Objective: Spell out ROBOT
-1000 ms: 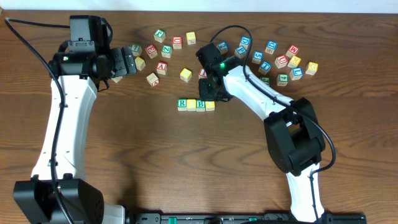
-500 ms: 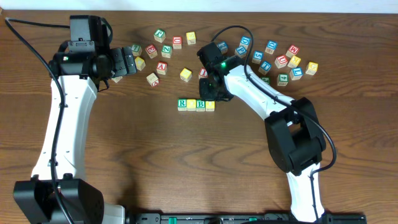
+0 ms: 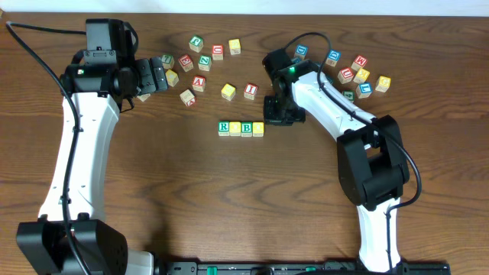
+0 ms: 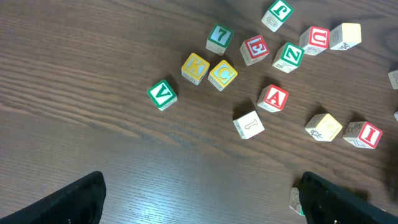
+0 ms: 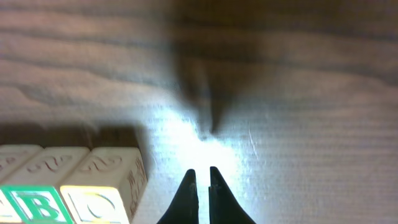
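A row of letter blocks reads R (image 3: 224, 127), O (image 3: 235, 127), B (image 3: 246, 128), O (image 3: 258, 128) at the table's middle. My right gripper (image 3: 275, 118) is just right of the row's end. In the right wrist view its fingers (image 5: 203, 180) are shut and empty over bare wood, with the last O block (image 5: 99, 202) and the B block (image 5: 34, 205) at lower left. My left gripper (image 3: 163, 76) hangs open and empty at the back left. Its jaws (image 4: 202, 205) are spread wide above loose blocks V (image 4: 162, 94), K (image 4: 194, 68) and A (image 4: 272, 98).
Loose letter blocks lie scattered along the back of the table, one cluster at left centre (image 3: 200, 63) and one at the right (image 3: 359, 76). A red-lettered block (image 3: 250, 91) and a yellow block (image 3: 228, 92) lie just behind the row.
My right gripper has moved to the right, off the end of the row, uncovering the red-lettered block behind it. The row and the left arm have not moved.
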`<state>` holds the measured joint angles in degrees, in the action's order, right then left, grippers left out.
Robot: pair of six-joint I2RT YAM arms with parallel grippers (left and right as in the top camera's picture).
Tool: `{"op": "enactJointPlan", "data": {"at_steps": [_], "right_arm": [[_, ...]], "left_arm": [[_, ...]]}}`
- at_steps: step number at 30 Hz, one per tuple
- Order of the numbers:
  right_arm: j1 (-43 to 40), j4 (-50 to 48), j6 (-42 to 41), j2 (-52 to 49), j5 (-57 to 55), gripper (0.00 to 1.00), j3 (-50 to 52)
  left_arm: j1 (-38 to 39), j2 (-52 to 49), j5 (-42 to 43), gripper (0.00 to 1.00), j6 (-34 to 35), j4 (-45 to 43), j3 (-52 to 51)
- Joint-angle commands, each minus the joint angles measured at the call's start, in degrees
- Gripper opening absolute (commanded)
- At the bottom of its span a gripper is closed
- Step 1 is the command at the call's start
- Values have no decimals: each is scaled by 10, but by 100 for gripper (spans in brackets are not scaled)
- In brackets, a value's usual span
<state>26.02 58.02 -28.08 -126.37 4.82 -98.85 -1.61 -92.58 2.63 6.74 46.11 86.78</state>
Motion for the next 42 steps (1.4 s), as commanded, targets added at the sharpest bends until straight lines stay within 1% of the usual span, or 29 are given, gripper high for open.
{"op": "enactJointPlan", "data": {"at_steps": [1, 10, 25, 36, 42], "right_arm": [[13, 11, -6, 0, 7, 2, -12], [36, -5, -6, 0, 7, 3, -12], [48, -14, -6, 0, 7, 3, -12], [48, -14, -5, 0, 7, 3, -12], [32, -5, 16, 4, 6, 2, -24]], "left_arm": [[-1, 4, -3, 97, -3, 2, 13], [-1, 4, -3, 97, -3, 2, 13], [-1, 4, -3, 97, -3, 2, 13], [-1, 4, -3, 98, -3, 1, 13], [-1, 4, -3, 97, -3, 1, 13]]}}
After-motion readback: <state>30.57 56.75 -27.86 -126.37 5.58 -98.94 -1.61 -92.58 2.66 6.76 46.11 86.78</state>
